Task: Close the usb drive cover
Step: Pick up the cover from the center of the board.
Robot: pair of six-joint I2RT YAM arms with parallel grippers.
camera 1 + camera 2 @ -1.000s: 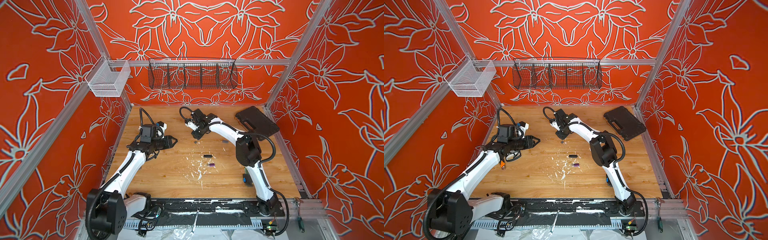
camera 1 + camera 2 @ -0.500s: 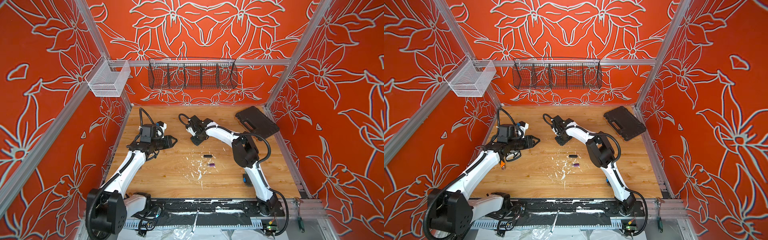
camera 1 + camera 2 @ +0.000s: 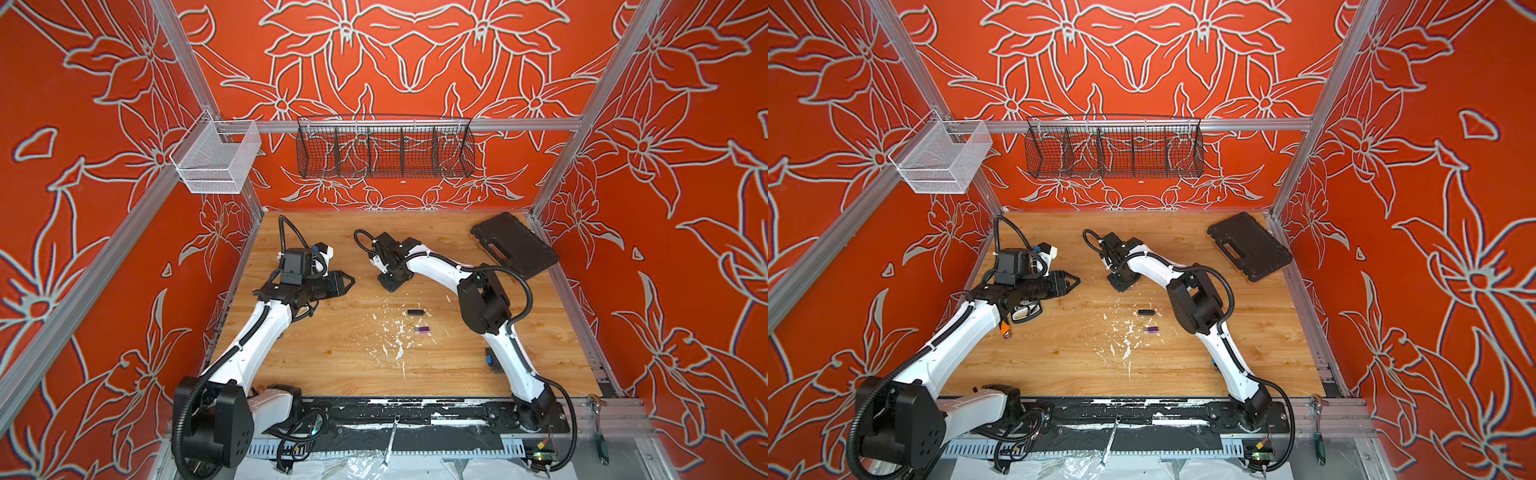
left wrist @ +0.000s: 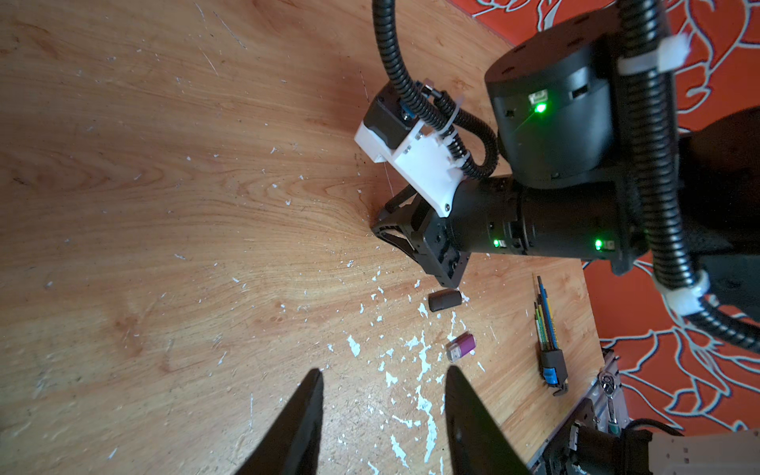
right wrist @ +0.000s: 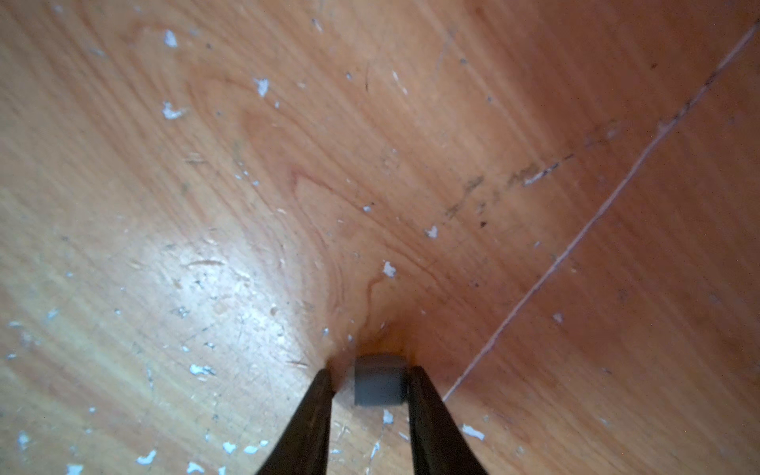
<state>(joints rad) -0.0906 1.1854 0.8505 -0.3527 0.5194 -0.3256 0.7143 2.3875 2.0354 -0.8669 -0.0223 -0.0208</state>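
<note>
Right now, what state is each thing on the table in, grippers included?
left gripper: open, empty.
right gripper: open, straddling the grey piece.
grey piece: resting on the table, touching one finger, gap at the other.
black drive: lying flat, loose.
purple drive: lying flat, loose; cannot tell if capped.
black case: closed, lying flat.

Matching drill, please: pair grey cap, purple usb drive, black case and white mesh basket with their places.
1 small grey plastic cap
2 purple usb drive
3 flat black plastic case
4 white wire-mesh basket

A far right corner of the wooden table
B hung on the left wall
C inside the right claw
D lying free mid-table

Pairs: 1-C, 2-D, 3-A, 4-B
</note>
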